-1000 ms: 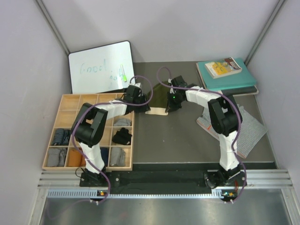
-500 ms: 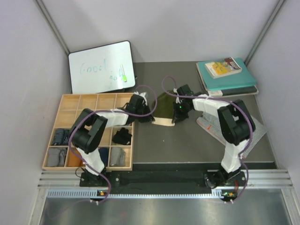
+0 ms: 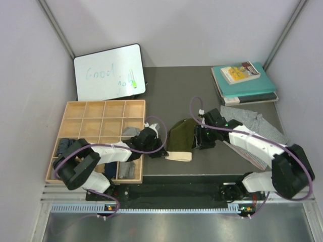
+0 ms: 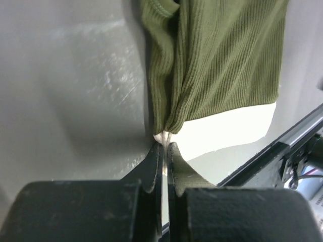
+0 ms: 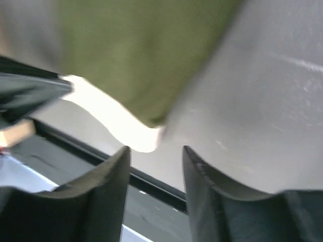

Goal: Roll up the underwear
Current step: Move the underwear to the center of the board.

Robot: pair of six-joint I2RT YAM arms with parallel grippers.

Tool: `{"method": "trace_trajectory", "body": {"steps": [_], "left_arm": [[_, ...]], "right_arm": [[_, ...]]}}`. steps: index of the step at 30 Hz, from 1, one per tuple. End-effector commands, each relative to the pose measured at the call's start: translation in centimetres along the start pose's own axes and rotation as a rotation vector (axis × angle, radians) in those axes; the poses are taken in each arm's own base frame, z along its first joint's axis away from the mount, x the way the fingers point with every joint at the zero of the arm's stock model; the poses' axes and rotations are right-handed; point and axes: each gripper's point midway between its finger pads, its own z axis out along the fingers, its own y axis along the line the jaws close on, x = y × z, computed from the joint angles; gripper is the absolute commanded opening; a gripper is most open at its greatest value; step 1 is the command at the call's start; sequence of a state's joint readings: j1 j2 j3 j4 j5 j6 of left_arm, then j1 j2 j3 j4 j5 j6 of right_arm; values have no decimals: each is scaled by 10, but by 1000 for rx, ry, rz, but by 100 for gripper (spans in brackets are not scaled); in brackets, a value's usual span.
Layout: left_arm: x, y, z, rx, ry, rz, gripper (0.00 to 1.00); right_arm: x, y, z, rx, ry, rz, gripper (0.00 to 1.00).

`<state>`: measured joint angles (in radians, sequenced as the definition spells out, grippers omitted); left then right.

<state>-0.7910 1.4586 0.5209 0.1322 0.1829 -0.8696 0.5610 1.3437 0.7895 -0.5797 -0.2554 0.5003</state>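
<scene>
Just off the wooden tray's (image 3: 103,102) near right corner, the left gripper (image 4: 164,148) has its fingers pressed together on one corner of the cream waistband (image 3: 179,156). The cloth gathers into folds where it is pinched. That band belongs to the olive green underwear (image 3: 180,135), which lies on the table (image 3: 166,85) right beside the tray, waistband nearest me and green body running away from it. On the garment's side away from the tray sits the right gripper (image 5: 155,149), fingers moderately apart with nothing between them and the waistband's other corner just ahead of their tips. Farther from the tray, partly under that arm, the patterned underwear (image 3: 252,119) lies spread out. Small rolled cloths fill several tray compartments. Behind the tray leans a whiteboard (image 3: 108,70); well across from it, teal books (image 3: 250,85) are stacked.
</scene>
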Motion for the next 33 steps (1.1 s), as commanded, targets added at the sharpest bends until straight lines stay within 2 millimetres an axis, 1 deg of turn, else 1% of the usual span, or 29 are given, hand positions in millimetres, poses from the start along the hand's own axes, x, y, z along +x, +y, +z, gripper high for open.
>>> {"method": "trace_trajectory", "body": {"steps": [1, 2, 3, 5, 6, 7, 8, 11, 13, 17, 23, 26, 28, 29, 31, 32, 33], "left_arm": [[5, 4, -3, -15, -62, -73, 0], [5, 4, -3, -21, -65, -71, 0], [4, 2, -3, -21, -71, -69, 0], [4, 2, -3, -29, -73, -64, 0], [4, 2, -3, -31, -76, -62, 0], [5, 2, -3, -33, -76, -62, 0], [5, 3, -3, -35, -75, -62, 0], [5, 3, -4, -38, -79, -59, 0], [6, 3, -4, -36, -77, -57, 0], [8, 2, -4, -29, -69, -55, 0], [9, 3, -4, -23, -68, -56, 0], [9, 2, -6, -27, -68, -48, 0], [5, -1, -9, -25, -75, -26, 0], [4, -1, -10, -29, -74, -15, 0], [3, 0, -13, -52, -68, 10, 0], [2, -1, -14, -56, -69, 16, 0], [2, 2, -15, -71, -66, 23, 0]], "right_arm": [[-15, 31, -20, -128, -139, 29, 40], [-19, 36, -20, -155, -157, 30, 34], [-11, 39, -17, -176, -134, 33, 31], [-7, 46, -12, -207, -123, 38, 24], [-5, 52, -8, -227, -118, 29, 22], [2, 57, -4, -235, -97, 24, 20], [6, 58, 0, -235, -83, 20, 15], [19, 56, 15, -215, -39, 28, 8], [25, 52, 23, -193, -24, 31, 6], [37, 34, 41, -132, 6, 52, 3], [42, 24, 62, -107, 27, 69, 1], [44, 18, 69, -80, 43, 73, 0], [46, 19, 69, -83, 51, 69, 0], [44, 23, 67, -98, 54, 65, 0], [43, 30, 58, -110, 45, 43, 0], [37, 37, 52, -125, 34, 37, 1], [34, 42, 42, -139, 22, 26, 2]]}}
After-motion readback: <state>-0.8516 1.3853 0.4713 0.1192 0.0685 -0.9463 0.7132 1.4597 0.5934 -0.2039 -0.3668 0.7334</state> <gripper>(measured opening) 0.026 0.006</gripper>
